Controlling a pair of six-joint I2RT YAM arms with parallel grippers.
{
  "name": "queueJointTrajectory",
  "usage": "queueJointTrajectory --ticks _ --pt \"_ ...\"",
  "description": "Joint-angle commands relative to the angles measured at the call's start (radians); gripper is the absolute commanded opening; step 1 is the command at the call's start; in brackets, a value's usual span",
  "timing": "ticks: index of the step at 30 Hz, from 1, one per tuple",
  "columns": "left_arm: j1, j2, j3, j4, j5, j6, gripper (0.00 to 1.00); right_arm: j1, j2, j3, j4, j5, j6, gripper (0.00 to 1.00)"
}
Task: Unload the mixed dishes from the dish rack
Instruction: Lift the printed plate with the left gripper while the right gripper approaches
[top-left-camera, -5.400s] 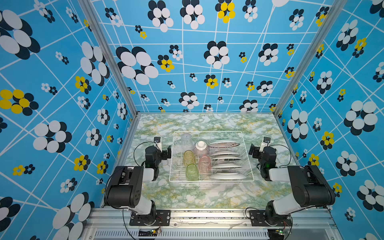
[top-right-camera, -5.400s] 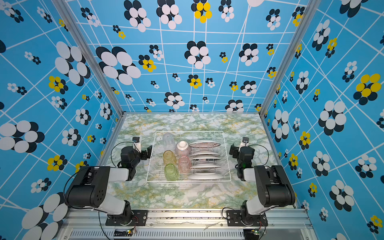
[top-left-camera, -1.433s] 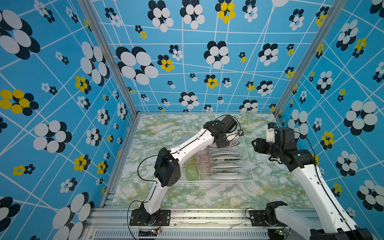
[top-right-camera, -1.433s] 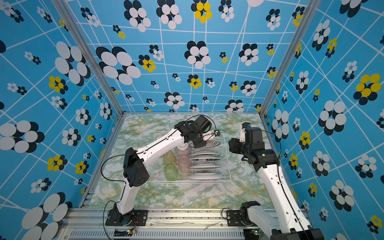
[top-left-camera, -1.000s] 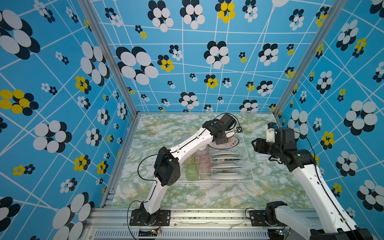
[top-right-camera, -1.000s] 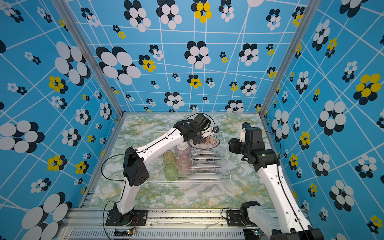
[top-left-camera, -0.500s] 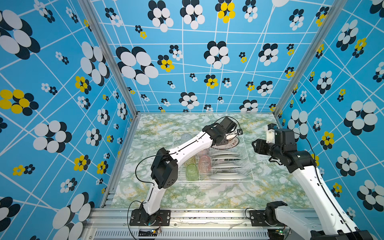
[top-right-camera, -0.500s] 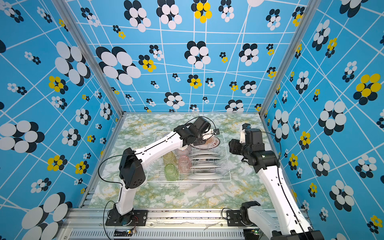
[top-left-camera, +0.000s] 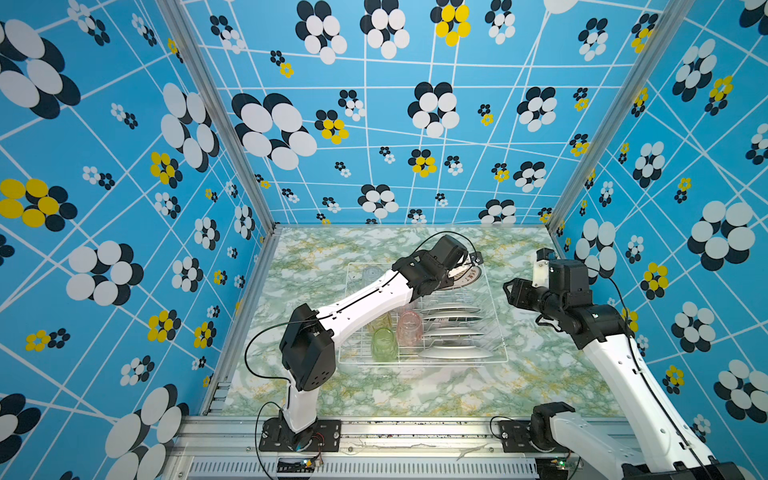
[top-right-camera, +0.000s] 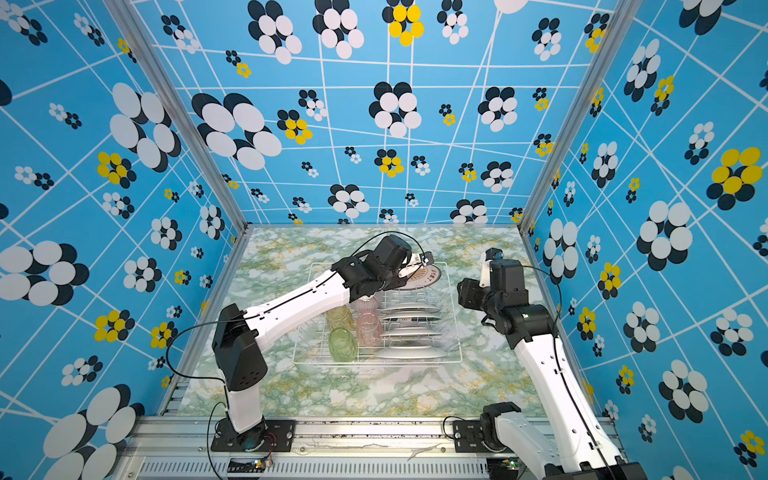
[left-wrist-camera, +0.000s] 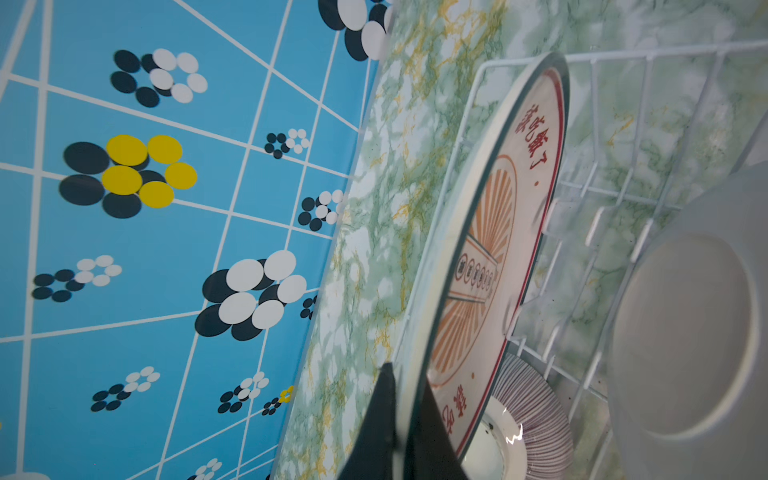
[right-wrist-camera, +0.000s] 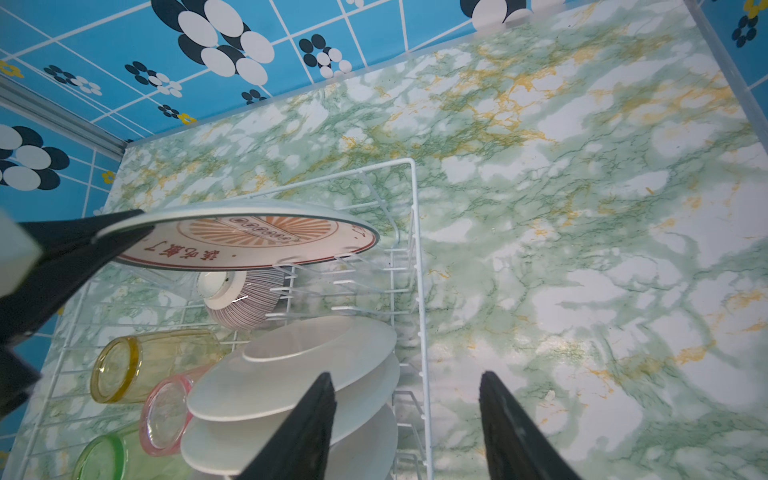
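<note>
The left gripper (left-wrist-camera: 405, 424) is pressed together on the rim of a printed plate (left-wrist-camera: 490, 249), with one black finger (left-wrist-camera: 380, 419) laid on the back and the other on the printed face. The plate is held tilted over the far right corner of the rack (right-wrist-camera: 417, 249), and its red-lettered, orange-rayed face is visible in both top views. Whether its lower edge is clear of the prongs cannot be told. Just below it, the striped bowl (right-wrist-camera: 245, 299) is seen in the rack with its white foot showing. Nearer the front, white plates (right-wrist-camera: 291, 365) are stood on edge in the slots of the rack's right half; four can be counted in a top view. In the left half, a green tumbler (top-left-camera: 383, 343) and a pink tumbler (top-left-camera: 409, 328) are set side by side at the front. An amber tumbler (right-wrist-camera: 153, 365) behind the green one is partly covered by the left arm in both top views, and a clear tumbler (top-left-camera: 371, 274) is set at the far left. The right gripper (right-wrist-camera: 406, 376) is partly open with nothing between its fingers. It is held raised over the table (top-left-camera: 374, 395) just beside the rack's right rim, and nothing is touched by it.
</note>
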Motion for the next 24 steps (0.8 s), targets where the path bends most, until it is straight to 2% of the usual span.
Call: queueJointTrajectory --ticks 1,6,11,16,18,21,24 --pt "-0.011 -0.084 0.055 0.02 -0.018 -0.071 0.0 0.008 -0.014 -0.007 0.026 0.001 0.017 0.58" --pt "0.016 -0.118 0.18 -0.112 0.022 -0.19 0.0 0.007 -0.019 0.004 0.043 -0.049 0.025 0.56" --pt "0.131 -0.138 0.305 -0.265 0.305 -0.439 0.0 0.003 -0.027 -0.005 0.141 -0.267 0.073 0.48" --pt "0.262 -0.17 0.261 -0.257 0.618 -0.645 0.0 -0.026 -0.037 -0.073 0.345 -0.547 0.216 0.41" --pt "0.306 -0.182 0.22 -0.218 0.74 -0.719 0.0 -0.078 -0.033 -0.118 0.47 -0.642 0.315 0.4" --pt "0.35 -0.191 0.153 -0.148 0.874 -0.806 0.0 -0.092 -0.015 -0.187 0.67 -0.725 0.457 0.4" --pt "0.365 -0.192 0.095 -0.084 0.937 -0.861 0.0 -0.093 0.005 -0.213 0.766 -0.74 0.522 0.41"
